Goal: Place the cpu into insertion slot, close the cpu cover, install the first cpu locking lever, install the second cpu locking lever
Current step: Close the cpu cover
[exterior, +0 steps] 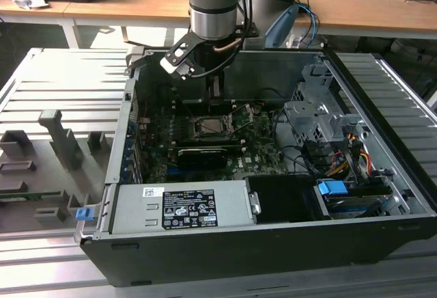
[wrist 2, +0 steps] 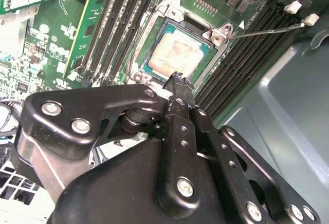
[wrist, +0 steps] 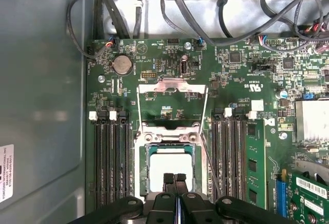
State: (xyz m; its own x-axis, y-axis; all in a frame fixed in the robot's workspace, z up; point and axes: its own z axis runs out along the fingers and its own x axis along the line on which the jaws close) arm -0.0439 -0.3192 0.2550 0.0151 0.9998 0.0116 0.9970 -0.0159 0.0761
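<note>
Green motherboard (exterior: 263, 156) in the open computer case (exterior: 273, 250) is my working ground. The cpu (wrist: 169, 166) lies in the insertion slot (wrist: 143, 172). I judge it light, stiff and fragile, to be held at its edges only. My gripper (wrist: 175, 176) hovers just above it with fingers pressed together and holding nothing. The cpu cover (wrist: 172, 86) stands open beside the slot.

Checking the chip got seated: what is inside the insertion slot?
The cpu lies in the insertion slot, pale face up. The shut gripper covers one edge of it; whatever lies beneath it is hidden.

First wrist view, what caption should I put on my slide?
Closed robot hand poised over the cpu sitting in the insertion slot.
</note>
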